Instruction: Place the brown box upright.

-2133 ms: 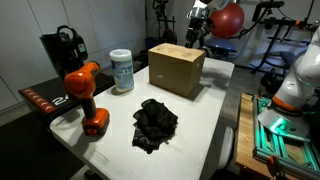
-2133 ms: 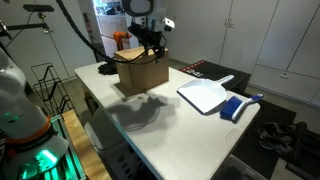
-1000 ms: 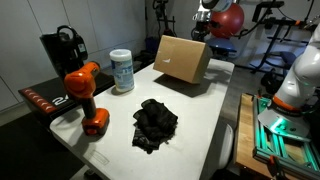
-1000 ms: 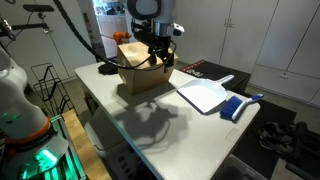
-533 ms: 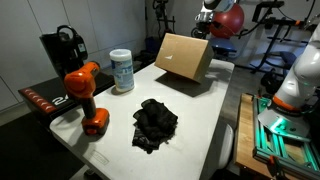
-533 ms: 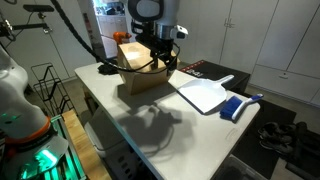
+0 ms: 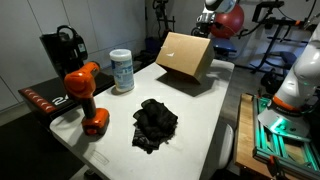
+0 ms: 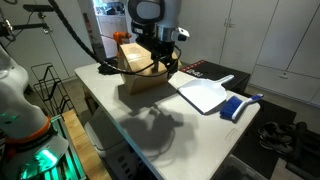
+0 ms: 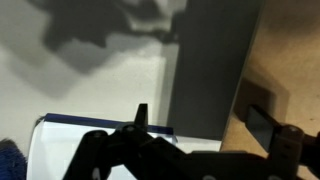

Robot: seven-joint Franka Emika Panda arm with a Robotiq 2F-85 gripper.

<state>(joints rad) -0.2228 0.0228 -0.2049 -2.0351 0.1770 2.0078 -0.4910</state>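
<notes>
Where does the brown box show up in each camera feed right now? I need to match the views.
Exterior view: the brown box is at upper centre, tilted, at the far end of the white table.
Exterior view: the brown box is left of centre, below the arm.
Wrist view: its tan cardboard fills the right edge.
Shared landmark: the white table, seen in both exterior views and at the left of the wrist view.

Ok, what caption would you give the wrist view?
Wrist view: fingers in front, brown box at right, white table and dustpan at left.
</notes>
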